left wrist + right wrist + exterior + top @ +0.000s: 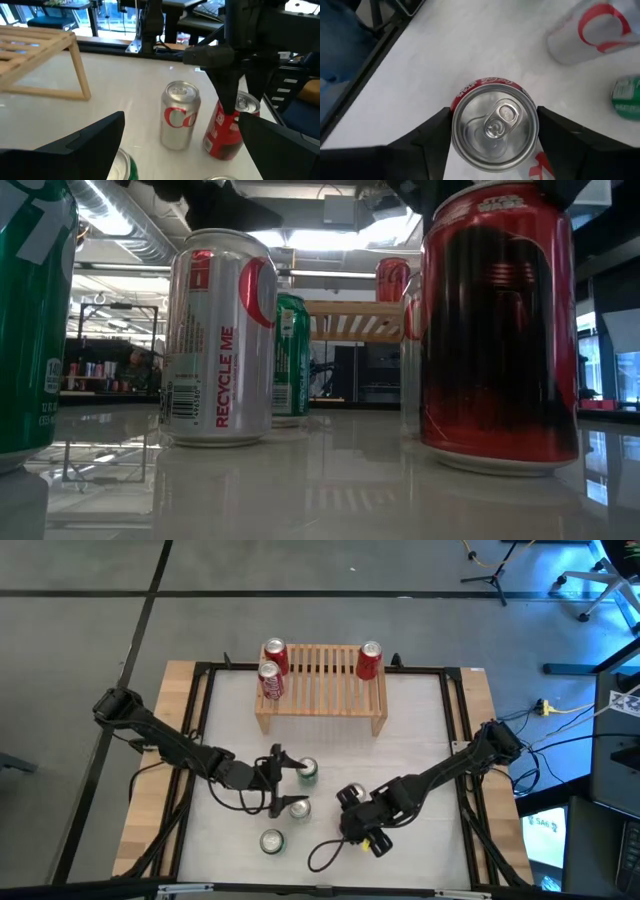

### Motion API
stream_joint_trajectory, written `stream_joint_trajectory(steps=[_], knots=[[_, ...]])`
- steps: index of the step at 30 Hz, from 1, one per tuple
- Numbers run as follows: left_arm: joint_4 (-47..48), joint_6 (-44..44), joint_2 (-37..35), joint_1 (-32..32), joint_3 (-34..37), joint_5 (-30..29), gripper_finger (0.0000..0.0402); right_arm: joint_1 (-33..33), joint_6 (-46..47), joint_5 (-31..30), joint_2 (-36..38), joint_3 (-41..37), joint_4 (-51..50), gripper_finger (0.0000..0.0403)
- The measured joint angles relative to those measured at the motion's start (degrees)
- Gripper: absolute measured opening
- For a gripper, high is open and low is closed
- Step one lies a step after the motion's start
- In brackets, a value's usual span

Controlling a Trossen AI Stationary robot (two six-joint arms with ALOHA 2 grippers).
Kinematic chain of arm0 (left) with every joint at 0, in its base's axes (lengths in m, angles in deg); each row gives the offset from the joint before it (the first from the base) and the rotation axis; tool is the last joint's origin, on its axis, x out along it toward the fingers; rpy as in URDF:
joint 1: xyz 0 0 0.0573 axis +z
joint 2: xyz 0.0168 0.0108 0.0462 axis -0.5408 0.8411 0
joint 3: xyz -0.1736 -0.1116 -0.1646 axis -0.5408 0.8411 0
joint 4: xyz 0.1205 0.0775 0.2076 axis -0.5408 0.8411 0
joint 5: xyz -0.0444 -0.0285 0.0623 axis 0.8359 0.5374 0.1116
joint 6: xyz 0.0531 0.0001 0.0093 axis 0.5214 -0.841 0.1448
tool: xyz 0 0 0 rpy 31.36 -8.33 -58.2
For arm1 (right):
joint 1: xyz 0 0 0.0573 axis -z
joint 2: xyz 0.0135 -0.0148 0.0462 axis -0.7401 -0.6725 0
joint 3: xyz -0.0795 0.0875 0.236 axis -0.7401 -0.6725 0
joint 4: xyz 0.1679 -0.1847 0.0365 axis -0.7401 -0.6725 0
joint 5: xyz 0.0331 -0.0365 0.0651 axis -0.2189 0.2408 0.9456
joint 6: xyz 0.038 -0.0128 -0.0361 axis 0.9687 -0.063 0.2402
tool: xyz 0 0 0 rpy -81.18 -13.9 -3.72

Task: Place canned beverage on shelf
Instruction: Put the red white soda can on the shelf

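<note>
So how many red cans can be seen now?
4. Three stand on the shelf: two at its left end and one at its right end. The fourth is on the table, between the right gripper's fingers. Others may be hidden.

"RECYCLE ME" is printed vertically in red down the side of a silver can [218,340] seen in the low view, beside a barcode. Some other lettering on the cans is too small to be read.
</note>
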Motion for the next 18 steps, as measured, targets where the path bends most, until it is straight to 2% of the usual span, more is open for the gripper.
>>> stream_joint_trajectory(steps=[4, 18], knots=[[-0.12, -0.14, 0.00, 0.02, 0.29, 0.02, 0.0381, 0.52, 5.25, -0.06, -0.02, -0.02, 0.11, 0.0267], [-0.27, -0.14, 0.00, 0.02, 0.29, 0.09, 0.0381, 0.74, 25.49, -0.90, -0.12, -0.11, 2.04, 0.0258]])
